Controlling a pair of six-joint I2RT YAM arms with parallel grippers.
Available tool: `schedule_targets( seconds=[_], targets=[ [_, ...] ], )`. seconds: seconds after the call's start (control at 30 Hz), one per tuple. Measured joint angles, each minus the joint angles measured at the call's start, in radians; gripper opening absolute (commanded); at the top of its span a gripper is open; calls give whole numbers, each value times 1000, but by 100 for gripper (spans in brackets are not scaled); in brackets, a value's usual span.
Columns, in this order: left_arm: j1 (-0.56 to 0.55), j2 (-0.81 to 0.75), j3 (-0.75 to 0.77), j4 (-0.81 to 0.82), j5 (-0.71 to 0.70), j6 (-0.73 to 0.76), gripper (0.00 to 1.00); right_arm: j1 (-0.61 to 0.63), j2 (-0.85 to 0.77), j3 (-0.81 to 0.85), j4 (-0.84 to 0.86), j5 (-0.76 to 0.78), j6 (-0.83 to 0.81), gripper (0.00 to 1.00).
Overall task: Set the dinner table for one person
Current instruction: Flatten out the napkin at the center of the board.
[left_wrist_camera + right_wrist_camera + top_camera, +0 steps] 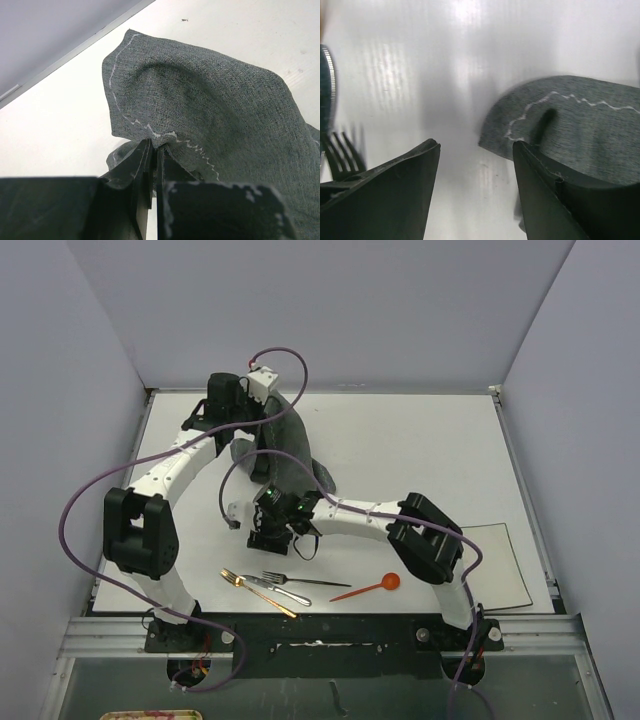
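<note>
Two arms work over a smooth, matte white counter (pixel 420 450) that fills the walled enclosure. The left gripper (pixel 154 150) has its jaws clamped together on the stitched hem of a dark grey woven placemat (pixel 210 110). The cloth is held up near the far left edge and hangs in soft rumpled folds, with white zigzag stitching along its border. The right gripper (pixel 476 155) hovers low with jaws apart, a rounded placemat corner just beside one finger. Near the front edge lie a gold fork (pixel 258 594), a slim dark-handled fork (pixel 305 581) and an orange spoon (pixel 368 589) with a round bowl. Broad bare surface spans the counter's far right
</note>
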Motion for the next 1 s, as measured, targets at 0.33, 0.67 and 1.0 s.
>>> schedule_targets(
  seconds=[0.33,0.67,1.0],
  targets=[
    [1,7,0,0,-4,7,0,24,16,5,-27,-37,15,56],
    [1,9,0,0,-3,7,0,23,52,21,-18,-51,21,52],
    [1,9,-2,3,1,8,0,16,64,37,-10,-35,19,49]
  ],
)
